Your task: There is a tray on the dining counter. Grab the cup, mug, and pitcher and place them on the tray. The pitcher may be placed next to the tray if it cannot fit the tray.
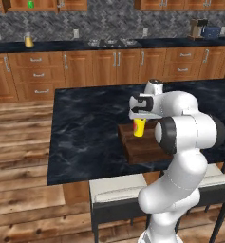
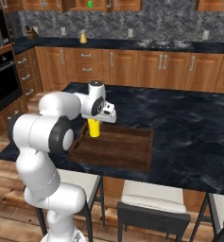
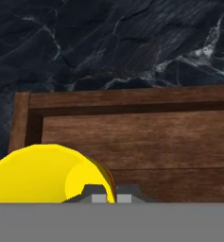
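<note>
The cup (image 1: pixel 139 127), a small yellow tumbler, hangs from the gripper (image 1: pixel 141 119) over the tray (image 1: pixel 145 147), at the tray's end nearer the room's left. The jaws are closed on the cup's rim; in the hand view the rim (image 3: pixel 42 172) sits right against the two dark fingertips (image 3: pixel 95 193), with the tray's wooden floor and low rim beyond. From the right base view the cup (image 2: pixel 94 128) hangs roughly upright over the tray's left end (image 2: pixel 118 151); whether its base touches the wood cannot be told. The tray lies on the black marble table (image 1: pixel 85 128), near the edge by the stools (image 2: pixel 153 198). The pitcher (image 1: pixel 28 41) stands well apart on the long back counter (image 1: pixel 61 46), and the green mug (image 2: pixel 90 4) sits in the upper cabinets (image 2: pixel 66 4).
</note>
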